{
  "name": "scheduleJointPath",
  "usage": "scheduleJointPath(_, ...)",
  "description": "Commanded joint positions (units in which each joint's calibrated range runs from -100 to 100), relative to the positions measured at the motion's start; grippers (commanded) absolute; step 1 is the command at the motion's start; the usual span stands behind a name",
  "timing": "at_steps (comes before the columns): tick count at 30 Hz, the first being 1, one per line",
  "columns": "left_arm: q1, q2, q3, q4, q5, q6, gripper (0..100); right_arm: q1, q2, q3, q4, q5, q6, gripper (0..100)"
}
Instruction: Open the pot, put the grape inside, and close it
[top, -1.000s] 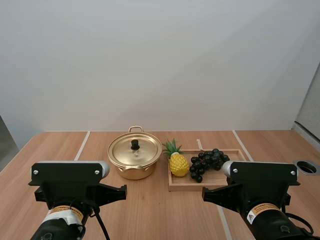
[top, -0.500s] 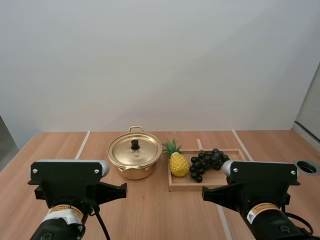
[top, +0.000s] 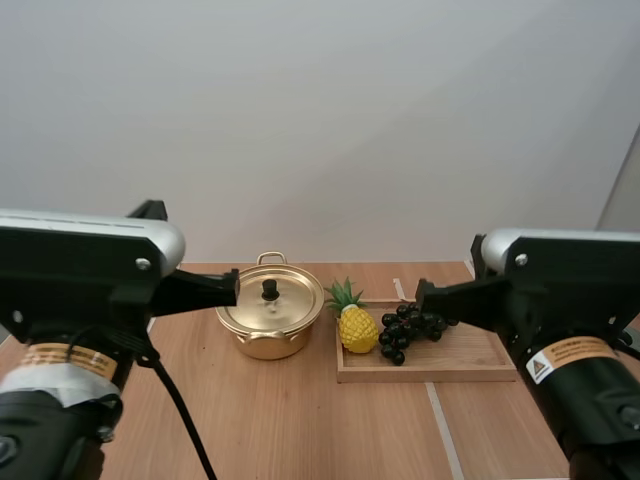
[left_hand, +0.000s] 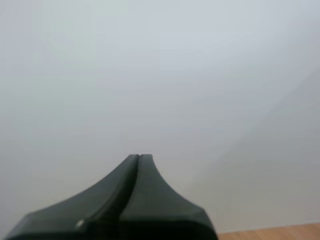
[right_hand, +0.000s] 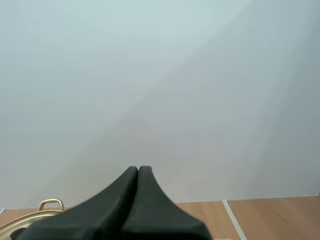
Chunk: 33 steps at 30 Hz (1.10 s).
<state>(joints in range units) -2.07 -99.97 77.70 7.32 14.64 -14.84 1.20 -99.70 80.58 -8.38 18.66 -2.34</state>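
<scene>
A gold pot (top: 268, 325) with its lid (top: 270, 298) on, topped by a black knob, stands mid-table. To its right a bunch of dark grapes (top: 411, 327) lies on a wooden tray (top: 450, 365), next to a toy pineapple (top: 355, 323). My left gripper (left_hand: 138, 156) is shut on nothing, its fingers together as one dark wedge facing the wall. My right gripper (right_hand: 138, 168) is likewise shut and holds nothing; the pot's handle (right_hand: 51, 203) shows just beyond it. Both arms are raised above the near table, short of the pot and tray.
The left arm (top: 85, 265) and right arm (top: 560, 275) fill the near sides of the high view. White tape lines (top: 440, 430) run along the wooden table. A plain wall stands behind the table.
Both arms have lifted up from low at the table's near edge and now sit much higher. The pot, grapes and tray have not moved.
</scene>
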Motion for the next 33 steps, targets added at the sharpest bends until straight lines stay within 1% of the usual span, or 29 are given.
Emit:
scheduleJointPath(1, 0.24, -0.03, -5.87, -0.9, -1.2, 2.98, 0, -0.26, -0.3, -9.0, -0.41, 7.16, -0.25, 0)
scheduleJointPath(3, 0.24, -0.03, -9.58, -0.9, -1.2, 3.49, 0, -0.26, -0.3, -14.35, -0.41, 10.69, -0.25, 0)
scheduleJointPath(7, 0.24, -0.03, -15.45, -0.9, -1.2, 3.49, 0, -0.26, -0.3, -21.89, -0.54, 11.06, -0.25, 0)
scheduleJointPath(10, 0.24, -0.03, -18.84, -0.9, -1.2, 3.49, 0, -0.26, -0.3, -25.82, -0.31, 11.06, -0.25, 0)
scheduleJointPath(12, 0.24, -0.03, -21.26, -0.9, 1.57, 3.49, 0, -0.26, -0.3, -28.2, -0.14, 10.45, -0.25, 0)
scheduleJointPath(15, 0.24, 2.97, -25.62, -0.9, 10.83, 3.49, 0, -0.26, 0.35, -31.2, -0.52, 8.31, -0.25, 0)
scheduleJointPath(17, 0.24, 7.0, -28.79, -0.9, 15.28, 3.49, 0, -0.26, 2.83, -33.61, -0.52, 8.29, -0.25, 0)
scheduleJointPath(20, 0.24, 13.5, -33.28, -0.9, 18.03, 3.4, 0, -0.26, 7.96, -37.26, -0.52, 8.5, -0.25, 0)
scheduleJointPath(28, 0.24, 30.57, -44.39, -0.9, 17.99, 3.4, 0, -0.26, 23.75, -45.86, -0.52, 8.5, -0.25, 0)
scheduleJointPath(33, 0.24, 39.91, -49.86, -0.9, 17.99, 3.4, 0, -0.26, 31.35, -48.88, -0.52, 8.25, -0.25, 0)
